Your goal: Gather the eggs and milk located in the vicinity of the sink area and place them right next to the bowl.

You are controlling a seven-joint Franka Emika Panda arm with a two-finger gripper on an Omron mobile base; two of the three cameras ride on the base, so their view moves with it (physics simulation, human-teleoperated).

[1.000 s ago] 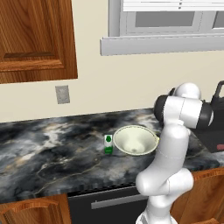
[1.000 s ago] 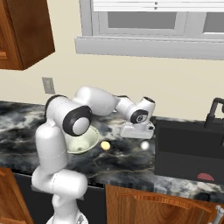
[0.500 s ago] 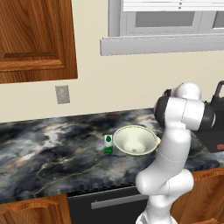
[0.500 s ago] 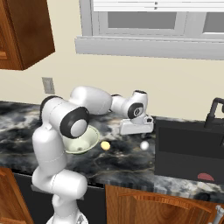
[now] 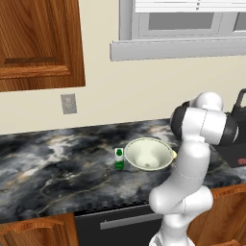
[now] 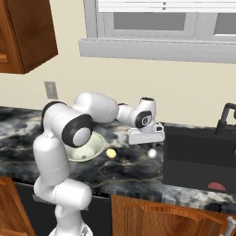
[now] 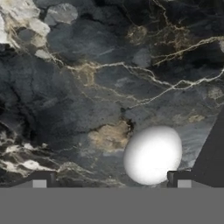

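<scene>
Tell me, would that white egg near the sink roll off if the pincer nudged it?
Probably. The white egg is round and smooth and lies loose on the flat marble counter, so a sideways touch would likely send it rolling. Its glossy shell also looks slippery, so the open pincer may need to close on it squarely.

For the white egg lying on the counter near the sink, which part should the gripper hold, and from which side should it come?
Grip the white egg across its middle, coming straight down from above. It lies free on the flat dark counter, with room around for both fingers. The gripper, jaws open, looks down on it, but the egg sits off-centre near one fingertip, so centre it first.
</scene>
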